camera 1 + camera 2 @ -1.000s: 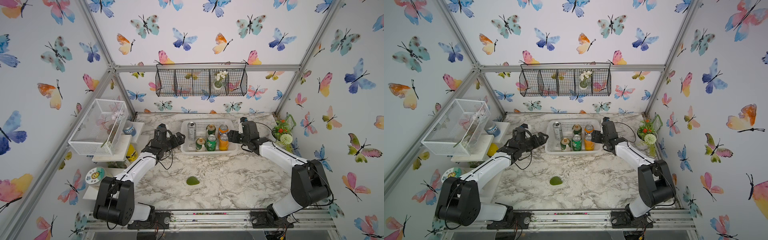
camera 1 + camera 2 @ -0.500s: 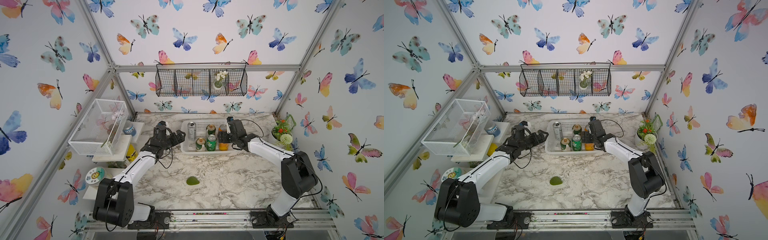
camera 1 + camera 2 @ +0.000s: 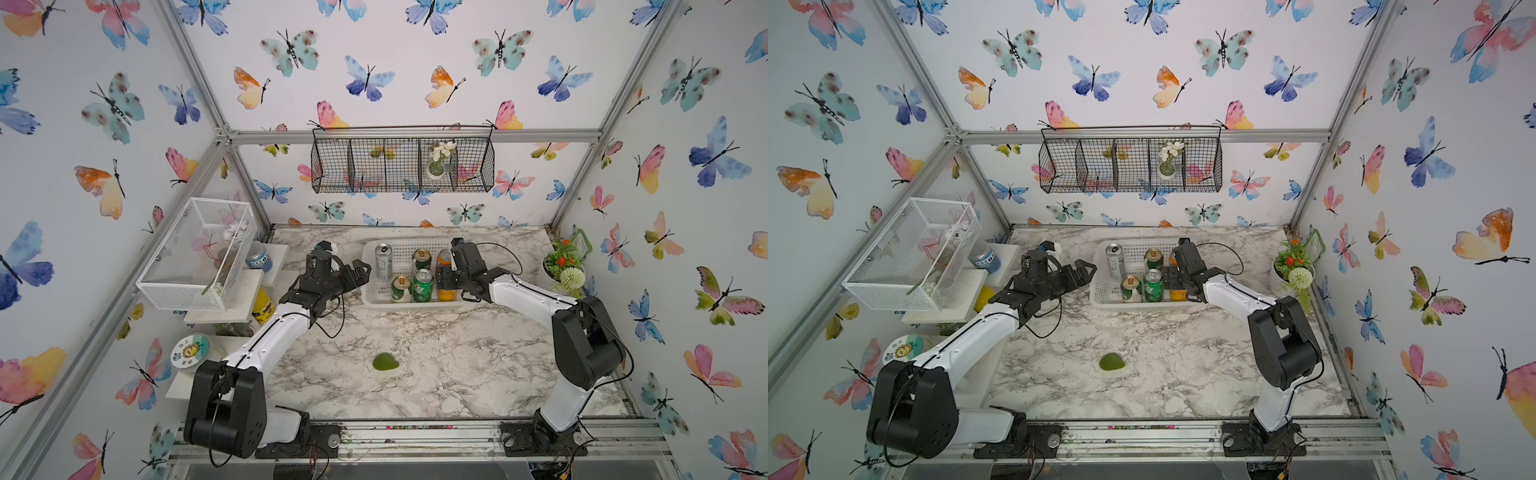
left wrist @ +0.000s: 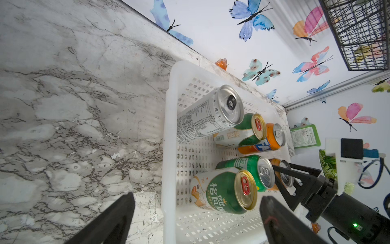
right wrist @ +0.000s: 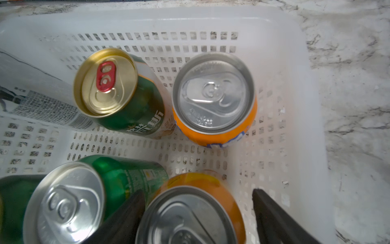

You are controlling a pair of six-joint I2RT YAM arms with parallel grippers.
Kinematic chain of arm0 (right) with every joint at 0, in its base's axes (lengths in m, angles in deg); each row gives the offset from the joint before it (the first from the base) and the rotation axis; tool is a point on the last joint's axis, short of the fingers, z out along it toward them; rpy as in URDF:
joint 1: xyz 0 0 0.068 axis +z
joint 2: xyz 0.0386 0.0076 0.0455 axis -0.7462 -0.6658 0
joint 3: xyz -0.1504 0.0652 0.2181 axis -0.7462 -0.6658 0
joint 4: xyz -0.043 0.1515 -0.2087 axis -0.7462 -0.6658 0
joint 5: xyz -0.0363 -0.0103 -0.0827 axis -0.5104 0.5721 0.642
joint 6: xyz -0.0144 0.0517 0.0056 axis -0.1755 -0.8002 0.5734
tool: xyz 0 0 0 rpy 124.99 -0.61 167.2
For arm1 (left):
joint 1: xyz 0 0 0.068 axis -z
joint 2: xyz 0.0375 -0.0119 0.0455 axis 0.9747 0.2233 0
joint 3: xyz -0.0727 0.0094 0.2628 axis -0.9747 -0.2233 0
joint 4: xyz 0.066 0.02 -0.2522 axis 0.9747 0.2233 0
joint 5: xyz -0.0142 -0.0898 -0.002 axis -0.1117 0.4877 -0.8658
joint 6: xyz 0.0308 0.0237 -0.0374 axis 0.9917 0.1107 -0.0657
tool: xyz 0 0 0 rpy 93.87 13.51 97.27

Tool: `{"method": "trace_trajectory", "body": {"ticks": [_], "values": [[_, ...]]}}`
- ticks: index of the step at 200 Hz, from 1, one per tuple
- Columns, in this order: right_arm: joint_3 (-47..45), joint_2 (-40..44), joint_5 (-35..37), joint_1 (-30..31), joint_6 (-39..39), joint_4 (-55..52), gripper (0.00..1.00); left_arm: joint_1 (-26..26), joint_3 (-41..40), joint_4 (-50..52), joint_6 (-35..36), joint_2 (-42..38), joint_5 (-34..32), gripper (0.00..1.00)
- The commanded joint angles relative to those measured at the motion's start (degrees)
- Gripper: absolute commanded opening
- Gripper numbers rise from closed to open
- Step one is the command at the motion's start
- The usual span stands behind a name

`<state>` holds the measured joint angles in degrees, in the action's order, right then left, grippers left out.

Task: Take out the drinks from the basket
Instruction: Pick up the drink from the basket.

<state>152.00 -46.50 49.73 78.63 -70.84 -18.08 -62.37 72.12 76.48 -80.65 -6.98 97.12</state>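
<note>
Basket (image 3: 409,304) stands far-centre on desk (image 3: 457,353) in both top views, six cans (image 3: 422,284) upright inside; the left claw (image 3: 360,272) hangs open just left of it.

Left wrist view: left claw spread wide at the basket end wall.

Right wrist view: right claw (image 5: 197,193) open, straddling near Fanta can (image 5: 190,211). One finger (image 5: 126,211) sits between it and green can (image 5: 118,179); the other stands clear.

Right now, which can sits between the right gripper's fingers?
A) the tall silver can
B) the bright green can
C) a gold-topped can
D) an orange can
D: in the right wrist view the right gripper has one finger on each side of an orange can standing in the basket.
</note>
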Motion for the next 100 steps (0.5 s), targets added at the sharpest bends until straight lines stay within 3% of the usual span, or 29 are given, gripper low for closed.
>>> {"method": "trace_trajectory", "body": {"ticks": [1, 31, 100], "values": [[1.2, -1.8, 0.4, 0.4, -0.7, -1.7, 0.82, -0.1, 1.4, 1.2, 1.0, -0.7, 0.8, 0.99], [1.1, -2.0, 0.4, 0.4, -0.8, -1.9, 0.81, -0.1, 1.3, 1.2, 1.0, -0.8, 0.7, 0.99], [0.6, -1.3, 0.3, 0.4, -1.4, -1.4, 0.68, -0.1, 1.2, 1.3, 1.1, -0.7, 0.8, 0.99]]}}
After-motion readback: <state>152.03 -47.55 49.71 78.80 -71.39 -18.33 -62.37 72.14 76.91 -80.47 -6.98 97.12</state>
